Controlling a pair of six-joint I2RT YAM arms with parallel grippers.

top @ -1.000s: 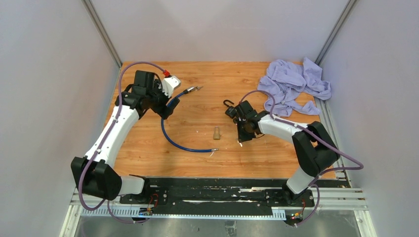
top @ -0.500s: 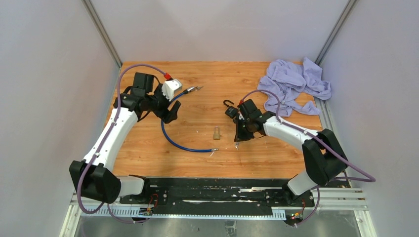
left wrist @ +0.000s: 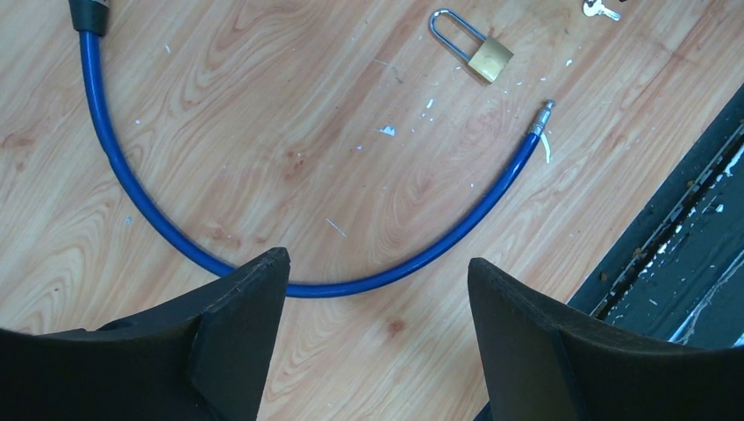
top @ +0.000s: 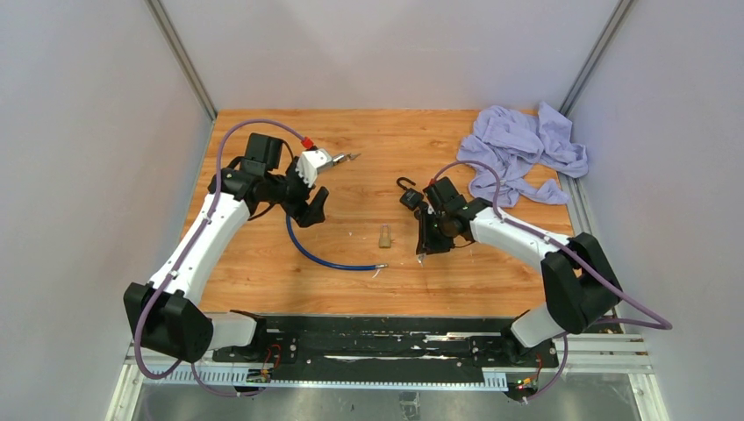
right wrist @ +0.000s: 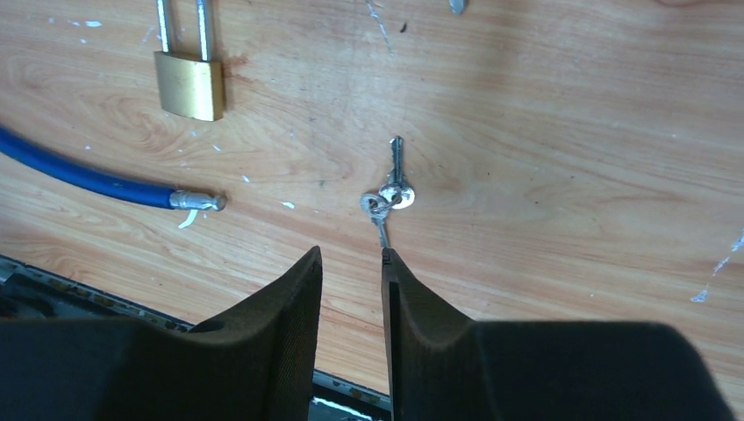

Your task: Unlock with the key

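Looking down through the right wrist camera, I see the keys (right wrist: 388, 195) lying flat on the wooden table (top: 368, 140), two small silver ones on a ring. They sit just ahead of the right gripper (right wrist: 351, 254). Its fingers (right wrist: 289, 307) stand a narrow gap apart with nothing between them, and the tip of the nearer key reaches the end of one finger; I cannot tell whether it touches. The brass padlock (right wrist: 189, 83) lies on its side farther out and to the left in that view, its shackle pointing away, apart from the keys. The metal end of the blue cable (left wrist: 351, 285) lies near it. On the other side, the left gripper (left wrist: 377, 263) hangs above the curve of the cable with its fingers spread wide, holding nothing. A crumpled lilac cloth (top: 518, 158) lies in the far right corner of the table, well apart from the lock.
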